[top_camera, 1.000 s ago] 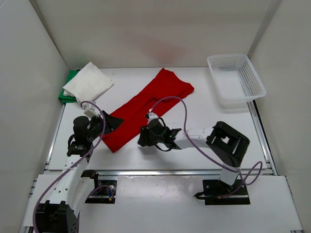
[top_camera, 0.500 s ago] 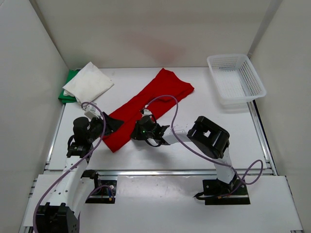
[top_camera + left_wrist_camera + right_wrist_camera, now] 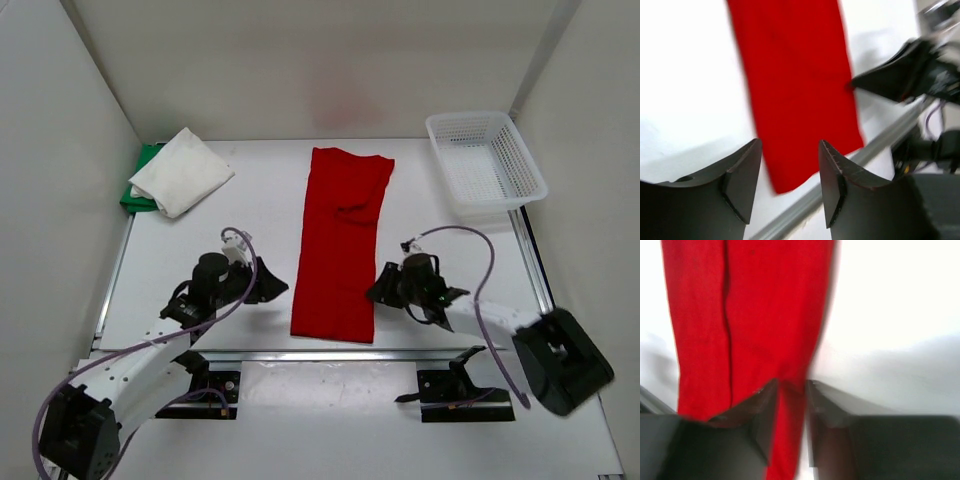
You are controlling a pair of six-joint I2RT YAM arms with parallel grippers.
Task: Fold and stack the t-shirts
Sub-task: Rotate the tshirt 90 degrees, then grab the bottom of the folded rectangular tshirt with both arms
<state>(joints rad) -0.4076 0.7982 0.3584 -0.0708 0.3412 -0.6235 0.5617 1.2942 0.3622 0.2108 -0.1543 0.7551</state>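
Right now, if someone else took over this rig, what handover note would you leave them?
Left claw: open, holding nothing, just left of the red t-shirt.
Right claw: jaws nearly together at the red shirt's right edge; whether cloth is pinched is unclear.
Things: red t-shirt lies as a long narrow strip mid-table; white t-shirt folded at the far left corner, on the green t-shirt, which is mostly hidden.
Done: white stacked on green; red narrowed lengthwise.
Left: fold the red strip shorter, place it on the pile.
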